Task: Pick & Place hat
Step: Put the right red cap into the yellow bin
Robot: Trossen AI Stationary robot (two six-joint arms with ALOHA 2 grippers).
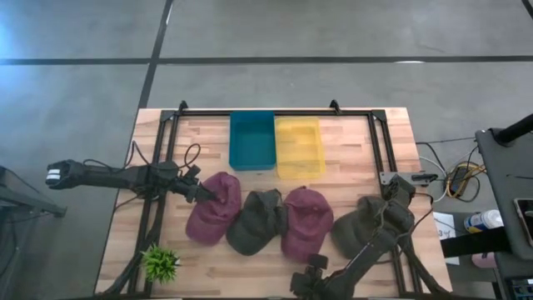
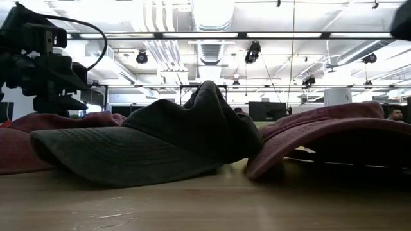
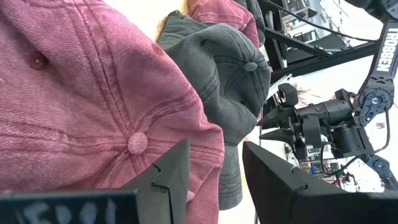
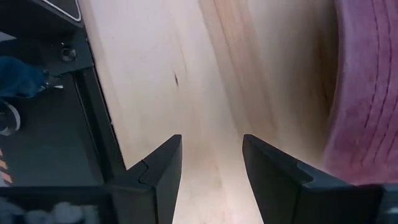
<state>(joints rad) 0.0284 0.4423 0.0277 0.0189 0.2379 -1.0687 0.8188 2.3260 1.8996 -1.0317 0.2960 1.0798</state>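
Several hats lie in a row on the wooden table: a maroon hat (image 1: 212, 208) at the left, a dark green hat (image 1: 256, 221), a second maroon hat (image 1: 306, 221) and an olive hat (image 1: 366, 221). My left gripper (image 1: 204, 193) is open over the left maroon hat (image 3: 93, 106), one finger in front of its crown. My right gripper (image 1: 308, 283) is open near the table's front edge, pointing down over bare wood, with the second maroon hat's brim (image 4: 367, 93) beside it. My left gripper stands open at the left maroon hat's crown, near the top button (image 3: 137, 143). Its finger (image 3: 168, 180) overlaps the hat's edge in the wrist view. I cannot tell whether it touches the cloth.
A blue bin (image 1: 251, 140) and a yellow bin (image 1: 300, 146) stand side by side at the table's far edge. A small green plant (image 1: 160, 262) sits at the near left corner. Black frame rails (image 1: 158, 167) run along both sides of the table.
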